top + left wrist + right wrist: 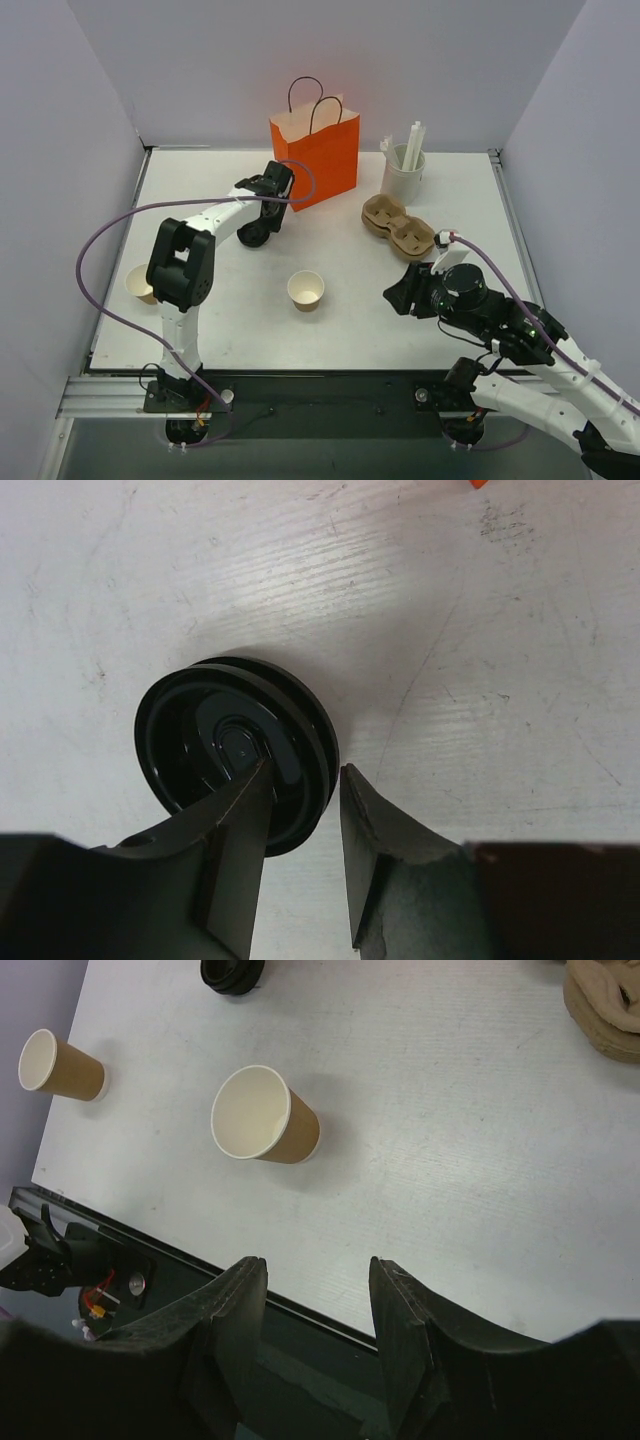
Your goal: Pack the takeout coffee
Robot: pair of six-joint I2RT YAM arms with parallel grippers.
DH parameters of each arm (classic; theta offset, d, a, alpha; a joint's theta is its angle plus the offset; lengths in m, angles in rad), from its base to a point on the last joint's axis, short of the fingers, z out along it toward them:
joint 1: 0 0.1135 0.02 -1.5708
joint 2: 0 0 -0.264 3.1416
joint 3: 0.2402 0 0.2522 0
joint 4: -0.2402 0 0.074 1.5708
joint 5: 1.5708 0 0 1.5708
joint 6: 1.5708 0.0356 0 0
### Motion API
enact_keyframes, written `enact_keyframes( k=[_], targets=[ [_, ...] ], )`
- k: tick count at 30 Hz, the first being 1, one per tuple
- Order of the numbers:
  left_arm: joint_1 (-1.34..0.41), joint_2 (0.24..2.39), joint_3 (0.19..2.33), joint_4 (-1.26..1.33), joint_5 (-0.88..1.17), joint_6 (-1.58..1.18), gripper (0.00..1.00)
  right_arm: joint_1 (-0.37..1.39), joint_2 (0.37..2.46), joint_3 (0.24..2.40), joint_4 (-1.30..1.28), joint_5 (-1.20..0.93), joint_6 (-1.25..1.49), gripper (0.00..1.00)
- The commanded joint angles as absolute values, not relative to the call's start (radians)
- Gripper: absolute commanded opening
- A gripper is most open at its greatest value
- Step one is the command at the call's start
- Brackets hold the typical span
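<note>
here the left end effector (305, 770) hangs low over a loose black plastic lid (190, 735) that lies flat on the white surface (350, 320), just in front of the orange paper bag (318, 155); its jaws stand apart and straddle the lid's right rim, one fingertip over the lid's sunken middle, the other just outside the rim with a sliver of bare surface showing beside it, so nothing is clamped; whether the inner fingertip touches the plastic i cannot tell; the right end effector (316, 1265) hovers above the near right part of the surface, jaws parted and empty; a lidless tan paper cup (262, 1118) stands upright near the middle of the surface, well apart from the lid; a second lidless tan cup (60, 1063) stands by the left edge, partly hidden behind the left arm in the top view; the takeout coffee, a cup with its lid on, shows in none of the views, so where it is i cannot tell; the bag stands upright at the far side, mouth open, two dark handles up; to its right a white cup (403, 172) holds white sticks or straws, and just in front of that lies a brown moulded-pulp cup carrier (395, 225), apart from both end effectors.
</note>
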State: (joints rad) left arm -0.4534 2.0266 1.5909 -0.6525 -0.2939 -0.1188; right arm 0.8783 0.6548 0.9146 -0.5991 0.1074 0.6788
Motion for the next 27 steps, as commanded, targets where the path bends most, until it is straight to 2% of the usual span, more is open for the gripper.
enact_keyframes(
  k=[1, 13, 17, 19, 22, 27],
  targets=[
    [-0.451, 2.048, 1.625, -0.603, -0.276, -0.120, 0.42, 0.884, 0.676, 0.933, -0.568, 0.137, 0.663, 0.46],
    [-0.448, 2.045, 1.598, -0.587, -0.241, -0.141, 0.26, 0.885, 0.686, 0.931, -0.549, 0.132, 0.663, 0.46],
    [-0.448, 2.028, 1.571, -0.588, -0.242, -0.158, 0.23, 0.885, 0.666, 0.923, -0.549, 0.137, 0.667, 0.46],
    [-0.448, 2.017, 1.554, -0.581, -0.242, -0.160, 0.26, 0.884, 0.657, 0.920, -0.548, 0.137, 0.669, 0.46],
    [-0.449, 2.017, 1.543, -0.578, -0.259, -0.163, 0.36, 0.885, 0.650, 0.922, -0.548, 0.137, 0.672, 0.46],
    [-0.460, 1.997, 1.577, -0.614, -0.281, -0.147, 0.37, 0.885, 0.641, 0.923, -0.549, 0.132, 0.667, 0.46]
  ],
)
